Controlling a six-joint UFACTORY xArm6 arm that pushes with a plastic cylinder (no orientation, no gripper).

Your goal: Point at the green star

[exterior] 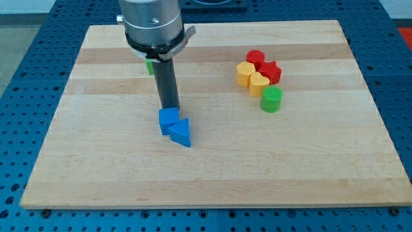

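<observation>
A: Where's the green star (149,66)?

B: Mostly hidden. Only a small green piece shows at the view's upper left of the surface (96,129), peeking out from behind the arm's grey housing (152,24). Its shape can't be made out from that sliver.

A: And my tip (170,107)?

B: It's down on the surface at about five o'clock from that green piece, apart from it. The dark rod runs straight down from the housing, and its end sits right at the top edge of the blue cube (168,120), touching or nearly so.

A: Any hand to report?

B: None shows; the arm ends in the bare rod, so there's nothing released or clenched to tell.

A: What else is around?

B: A blue triangular block (181,133) lies against the cube at its five o'clock. Well apart, at about three o'clock from the green piece, there's a cluster: a red cylinder (255,58), a red star (270,71), two yellow blocks (244,73) (259,83) pressed together, and a green cylinder (271,99) at the cluster's five o'clock.
</observation>
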